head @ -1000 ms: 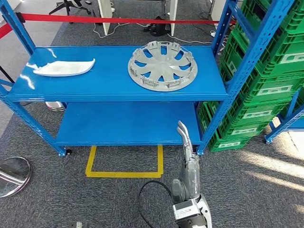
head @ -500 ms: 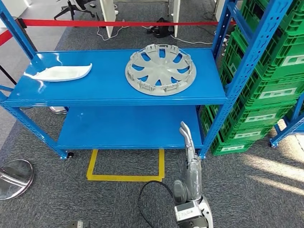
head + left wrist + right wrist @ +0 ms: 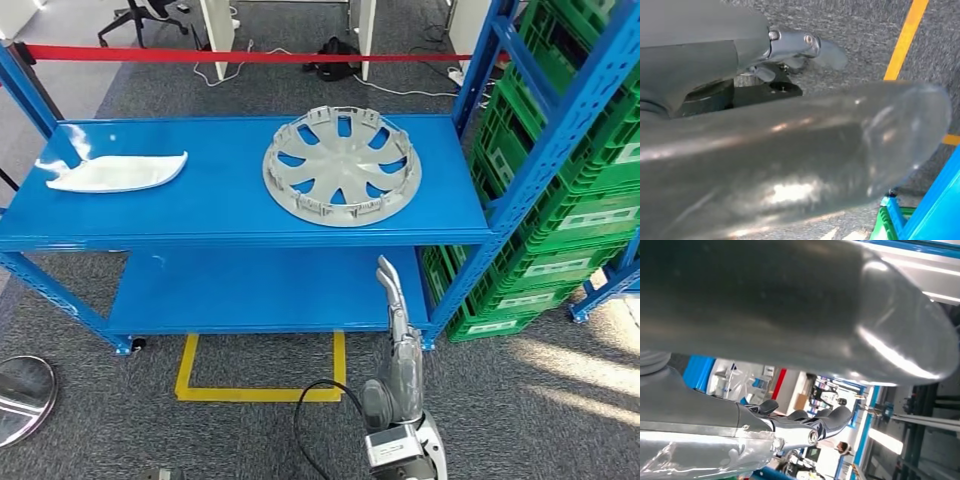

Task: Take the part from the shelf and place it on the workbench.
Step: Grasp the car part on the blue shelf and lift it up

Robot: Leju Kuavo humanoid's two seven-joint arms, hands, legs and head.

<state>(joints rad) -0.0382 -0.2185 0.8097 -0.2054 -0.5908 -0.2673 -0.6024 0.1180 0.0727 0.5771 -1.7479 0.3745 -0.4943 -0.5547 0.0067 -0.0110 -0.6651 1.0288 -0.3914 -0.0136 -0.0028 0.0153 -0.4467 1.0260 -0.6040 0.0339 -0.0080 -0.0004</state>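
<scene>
A silver wheel cover [image 3: 341, 166] lies flat on the top board of the blue shelf [image 3: 219, 195], towards its right end. A long white curved part [image 3: 113, 173] lies at the left end of the same board. My right hand [image 3: 396, 330] is raised in front of the lower board, below the wheel cover, fingers straight and holding nothing. In the right wrist view the right hand [image 3: 791, 300] shows its dark fingers [image 3: 806, 422] stretched out. My left hand [image 3: 791, 165] hangs over the carpet, its fingers [image 3: 798, 44] extended and holding nothing.
The lower shelf board [image 3: 256, 285] is bare. Stacked green crates [image 3: 573, 200] stand in a blue rack at the right. A yellow floor outline [image 3: 256, 392] lies before the shelf. A round metal base [image 3: 19, 395] sits at the left, red tape [image 3: 249, 55] runs behind.
The whole picture has shifted: the shelf now looks closer and lower in the view, so the camera has moved. My right hand keeps the same raised pose.
</scene>
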